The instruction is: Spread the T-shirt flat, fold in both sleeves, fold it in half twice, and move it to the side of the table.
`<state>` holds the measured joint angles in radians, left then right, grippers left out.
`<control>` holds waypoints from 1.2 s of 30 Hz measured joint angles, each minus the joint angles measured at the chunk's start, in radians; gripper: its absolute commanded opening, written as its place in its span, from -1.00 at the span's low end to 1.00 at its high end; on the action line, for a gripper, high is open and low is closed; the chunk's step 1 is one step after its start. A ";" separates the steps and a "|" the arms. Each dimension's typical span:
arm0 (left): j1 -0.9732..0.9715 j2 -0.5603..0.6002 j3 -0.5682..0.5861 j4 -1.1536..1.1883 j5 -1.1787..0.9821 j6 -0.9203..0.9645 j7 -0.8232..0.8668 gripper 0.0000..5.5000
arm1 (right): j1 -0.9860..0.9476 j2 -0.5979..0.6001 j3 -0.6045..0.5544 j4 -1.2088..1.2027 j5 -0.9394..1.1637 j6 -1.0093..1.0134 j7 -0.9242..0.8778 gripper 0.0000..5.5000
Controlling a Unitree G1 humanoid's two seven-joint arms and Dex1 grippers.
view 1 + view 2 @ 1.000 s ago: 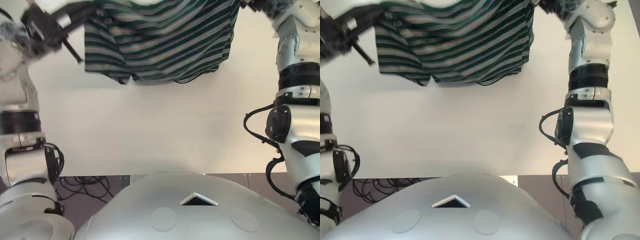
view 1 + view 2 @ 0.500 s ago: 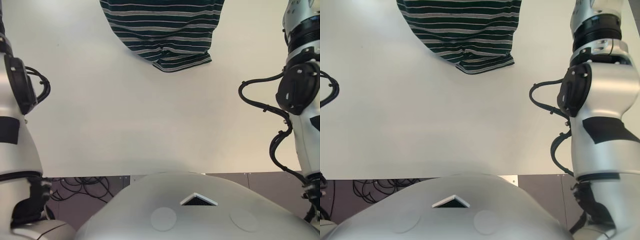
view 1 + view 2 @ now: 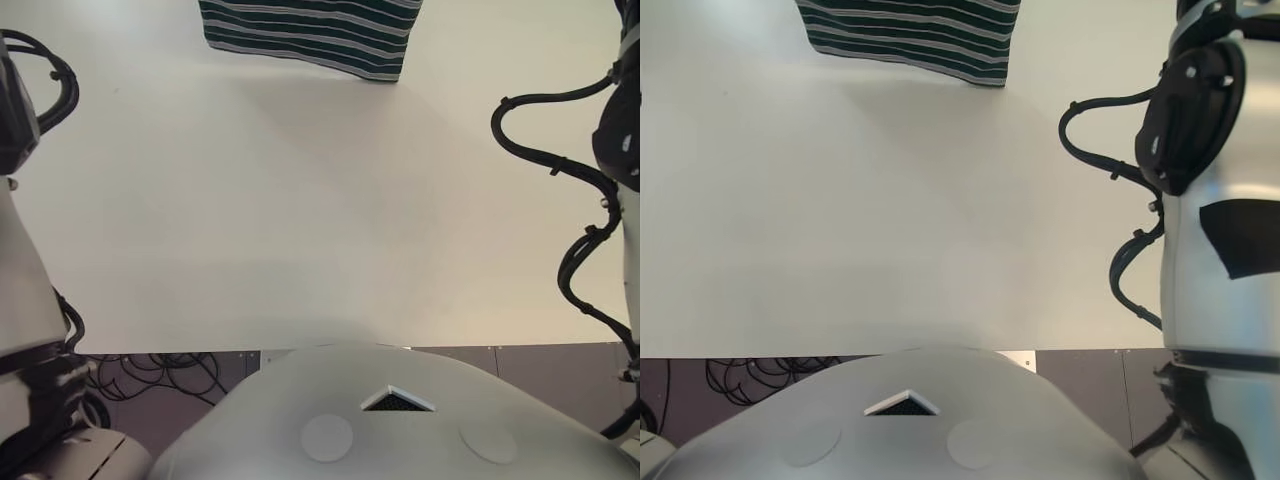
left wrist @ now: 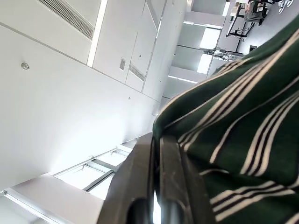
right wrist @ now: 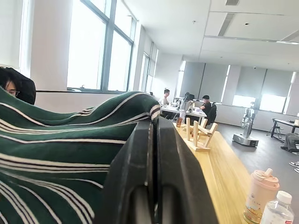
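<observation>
The dark green T-shirt with white stripes (image 3: 310, 35) hangs in the air over the far part of the white table (image 3: 300, 220); its straight bottom hem shows at the top of the head views. In the left wrist view my left gripper (image 4: 156, 182) is shut on the striped T-shirt (image 4: 233, 140), its dark fingers pressed together on the fabric edge. In the right wrist view my right gripper (image 5: 154, 172) is shut on the T-shirt (image 5: 60, 158) too, cloth draped over and beside its fingers. Both arms rise past the top of the head views.
The table's near edge (image 3: 300, 348) runs across the lower part of the head views, with cables (image 3: 160, 375) on the floor below it. The right arm's black cable loops (image 3: 560, 170) hang at the table's right side.
Both arms have lifted the T-shirt higher; the bunched hanging cloth has risen and now hangs with a straight hem. The arms' upper parts have left the head views.
</observation>
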<state>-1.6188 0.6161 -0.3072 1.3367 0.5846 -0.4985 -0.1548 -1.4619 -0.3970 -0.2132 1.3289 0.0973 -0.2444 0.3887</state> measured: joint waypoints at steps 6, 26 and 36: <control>-0.005 -0.001 0.002 0.008 -0.008 0.000 0.002 -1.00 | -0.040 -0.012 -0.024 0.002 -0.004 0.006 0.003 -1.00; 0.263 0.051 0.199 -0.043 -0.299 -0.279 -0.313 -1.00 | 0.097 -0.018 -0.096 -0.053 0.050 -0.053 0.265 -1.00; 0.546 0.093 0.333 -0.479 -0.731 -0.314 -0.775 -1.00 | 0.397 -0.050 -0.166 -0.476 0.270 0.020 0.519 -1.00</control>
<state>-1.0724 0.7094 0.0258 0.8573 -0.1465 -0.8128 -0.9293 -1.0651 -0.4471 -0.3789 0.8534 0.3670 -0.2242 0.9074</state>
